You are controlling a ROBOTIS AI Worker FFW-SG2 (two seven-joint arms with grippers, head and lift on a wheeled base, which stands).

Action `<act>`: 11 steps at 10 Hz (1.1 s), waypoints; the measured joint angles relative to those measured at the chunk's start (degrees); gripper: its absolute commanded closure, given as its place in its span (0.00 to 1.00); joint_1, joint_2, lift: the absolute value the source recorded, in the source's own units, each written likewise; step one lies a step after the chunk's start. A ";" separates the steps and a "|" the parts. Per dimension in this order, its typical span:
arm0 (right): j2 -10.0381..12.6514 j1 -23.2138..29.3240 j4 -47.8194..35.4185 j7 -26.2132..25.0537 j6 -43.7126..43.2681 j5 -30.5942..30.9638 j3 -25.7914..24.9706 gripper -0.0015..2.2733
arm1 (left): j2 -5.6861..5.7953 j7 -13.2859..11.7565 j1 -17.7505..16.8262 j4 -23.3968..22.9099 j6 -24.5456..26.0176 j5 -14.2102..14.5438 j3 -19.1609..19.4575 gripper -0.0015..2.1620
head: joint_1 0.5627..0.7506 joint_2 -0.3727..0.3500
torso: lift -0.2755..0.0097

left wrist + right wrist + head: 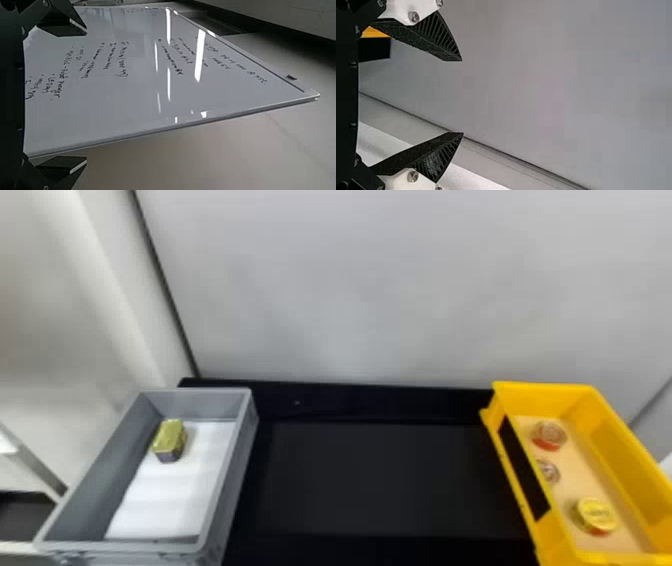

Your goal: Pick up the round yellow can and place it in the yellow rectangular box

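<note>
The round yellow can (596,515) rests on the floor of the yellow rectangular box (545,390), toward the box's near end. Farther back in the same box lie a red-sided round can (549,436) and a smaller round tin (548,471). In the left wrist view my left gripper (86,97) is wide open, a whiteboard behind its fingers. My right gripper (462,97) stands open in the right wrist view with nothing between its fingers, and a bit of the yellow box (374,33) shows beside its upper finger.
At the left stands a grey bin (247,440) holding a gold-lidded rectangular tin (170,440) on a white liner (165,500). A black table surface (390,480) lies between bin and box. A pale wall (350,290) rises behind them.
</note>
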 measured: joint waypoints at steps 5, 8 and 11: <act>-2.73 -5.34 -5.54 -6.37 -5.55 -3.16 -2.58 0.07 | 0.00 -0.02 0.23 0.00 0.00 -0.04 0.22 0.06 | 0.70 0.53 | 0.73; -4.80 -5.82 -10.62 -15.77 -6.05 -6.56 -2.86 0.07 | 0.00 0.00 0.40 0.00 0.00 -0.16 0.00 0.06 | 0.70 0.53 | 0.73; -6.21 -8.32 -14.28 -18.08 -5.64 -8.80 -3.49 0.07 | 0.00 -0.01 0.52 0.00 -0.07 -0.30 0.02 0.06 | 0.70 0.53 | 0.73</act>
